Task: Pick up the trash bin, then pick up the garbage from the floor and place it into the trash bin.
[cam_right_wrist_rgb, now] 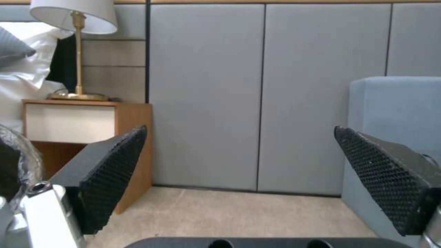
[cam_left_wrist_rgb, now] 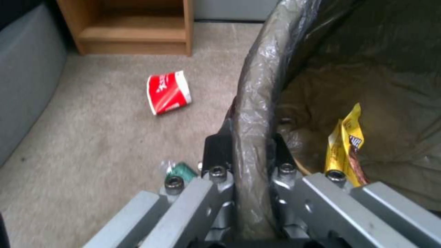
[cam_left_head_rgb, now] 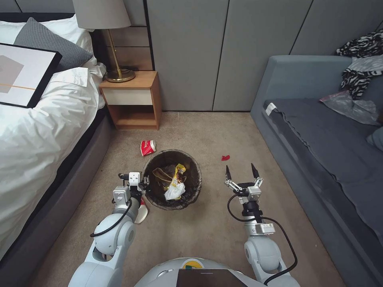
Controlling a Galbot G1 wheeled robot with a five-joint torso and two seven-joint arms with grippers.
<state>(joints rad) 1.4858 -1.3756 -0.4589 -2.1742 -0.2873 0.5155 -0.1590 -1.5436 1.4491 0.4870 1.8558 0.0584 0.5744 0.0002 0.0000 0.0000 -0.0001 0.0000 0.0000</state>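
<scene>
The trash bin (cam_left_head_rgb: 194, 167), lined with a dark bag, is in front of me, held up off the carpet. Inside it lie a yellow wrapper (cam_left_head_rgb: 180, 171), a white tissue (cam_left_head_rgb: 174, 191) and brown paper. My left gripper (cam_left_head_rgb: 146, 184) is shut on the bin's near-left rim; in the left wrist view the left gripper (cam_left_wrist_rgb: 246, 141) has one finger inside and one outside the bagged rim (cam_left_wrist_rgb: 257, 79). My right gripper (cam_left_head_rgb: 241, 172) hangs open and empty right of the bin, well apart from it. A red paper cup (cam_left_head_rgb: 147, 147) lies beyond the bin, and a small red scrap (cam_left_head_rgb: 225, 158) lies to the right.
Another red-and-white cup (cam_left_head_rgb: 141, 213) lies under my left forearm. A green-labelled piece (cam_left_wrist_rgb: 181, 170) sits beside the left gripper. The bed (cam_left_head_rgb: 36, 135) is on the left, a wooden nightstand (cam_left_head_rgb: 133, 99) stands behind, and a grey sofa (cam_left_head_rgb: 319, 139) is on the right. Open carpet lies between them.
</scene>
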